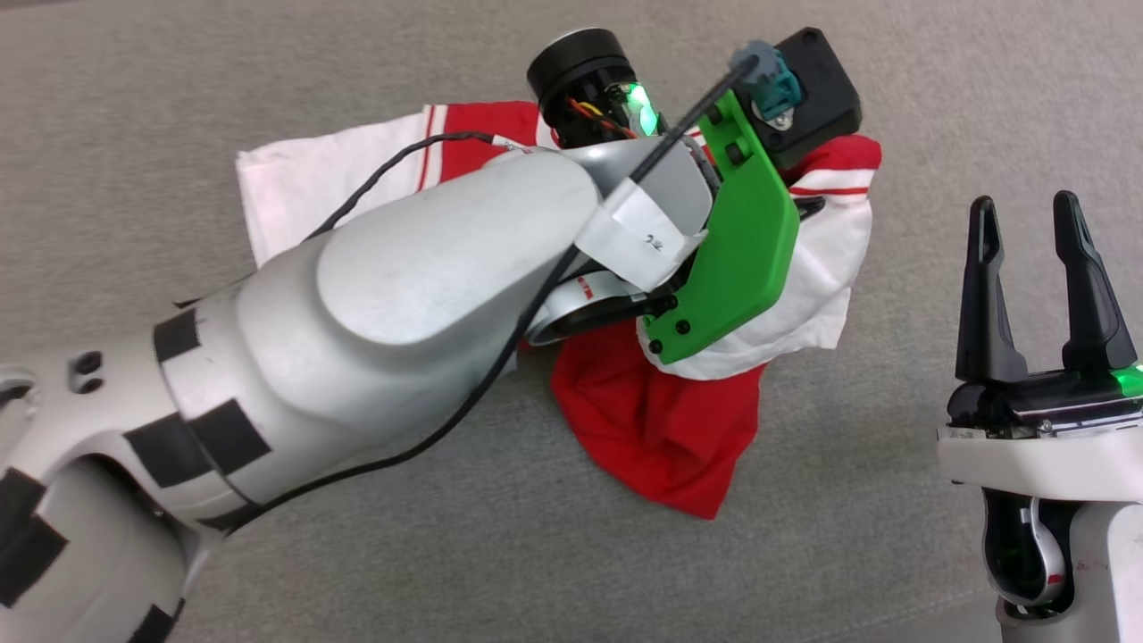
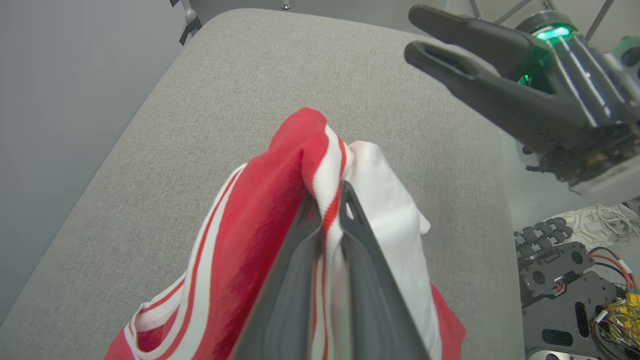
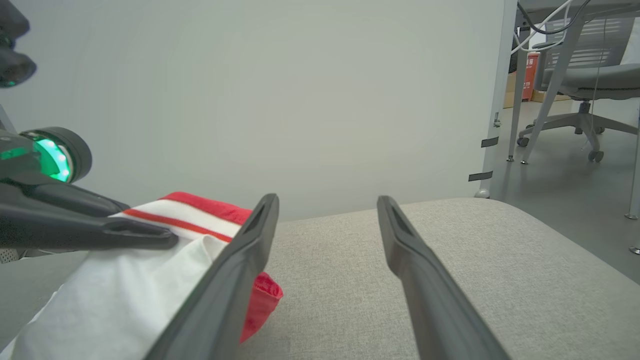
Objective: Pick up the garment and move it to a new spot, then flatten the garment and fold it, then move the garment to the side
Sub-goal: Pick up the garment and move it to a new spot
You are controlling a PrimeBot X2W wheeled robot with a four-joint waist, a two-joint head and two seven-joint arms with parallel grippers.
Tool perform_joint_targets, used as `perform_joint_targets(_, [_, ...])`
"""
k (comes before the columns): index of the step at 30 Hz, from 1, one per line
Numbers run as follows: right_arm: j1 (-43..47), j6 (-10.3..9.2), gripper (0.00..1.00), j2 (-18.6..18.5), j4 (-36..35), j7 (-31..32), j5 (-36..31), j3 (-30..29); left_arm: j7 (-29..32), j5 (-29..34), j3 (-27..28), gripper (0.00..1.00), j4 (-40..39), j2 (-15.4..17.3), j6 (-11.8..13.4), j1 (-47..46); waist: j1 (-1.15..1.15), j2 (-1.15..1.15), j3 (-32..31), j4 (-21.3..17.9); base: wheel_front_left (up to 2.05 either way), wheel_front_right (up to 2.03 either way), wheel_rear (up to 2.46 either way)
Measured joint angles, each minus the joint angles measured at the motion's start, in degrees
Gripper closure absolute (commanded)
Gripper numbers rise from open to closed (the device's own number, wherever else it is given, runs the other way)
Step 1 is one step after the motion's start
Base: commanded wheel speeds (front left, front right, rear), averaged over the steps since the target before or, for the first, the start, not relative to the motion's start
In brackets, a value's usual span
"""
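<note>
Left wrist view gave you what the head view hid: your left gripper [image 2: 328, 199] had its fingers [image 2: 295, 280] closed on a fold of the garment [image 2: 250, 240], pinching the red-and-white striped trim. From the head, the pale left forearm [image 1: 402, 295] and its green bracket [image 1: 741, 259] covered that grip. Your right gripper [image 1: 1024, 210] hung well to the right of the garment, fingers spread wide open; the right wrist view put the garment at its left edge, partly behind one finger. You had the garment bunched: red body crumpled low, white sleeve cloth and striped edging above, any lettering lost in the folds. Raised at the pinch, the garment rested its lower folds on the grey cushion [image 1: 554, 572] beneath it. Behind the garment stood a plain pale wall [image 3: 300, 75]; far right of the garment, an office chair [image 3: 580, 82] on a grey floor [image 3: 565, 200].
</note>
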Motion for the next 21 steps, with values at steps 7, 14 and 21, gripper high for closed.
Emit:
perform_joint_targets(7, [-1.2, 0.0, 0.0, 0.0, -0.5, 0.0, 0.5, -0.2, -2.0, 5.2, 0.1, 1.0, 8.0, -4.1, 0.0, 5.5, 0.0, 0.0, 4.6, -3.6, 0.0, 0.0, 0.0])
perform_joint_targets(14, [-2.4, 0.0, 0.0, 0.0, -0.5, 0.0, 0.5, 0.3, -0.5, 10.4, 0.0, 1.0, 11.5, -5.4, 0.0, 11.4, 0.01, 0.0, 7.6, -5.3, 0.0, 0.0, 0.0])
perform_joint_targets(21, [-2.3, 0.0, 0.0, 0.0, -0.1, 0.0, -0.7, -0.1, -11.8, 12.3, -0.1, 0.0, 12.8, -6.5, 0.0, 10.7, 0.01, 0.0, 6.1, -4.7, 0.0, 0.0, 0.0])
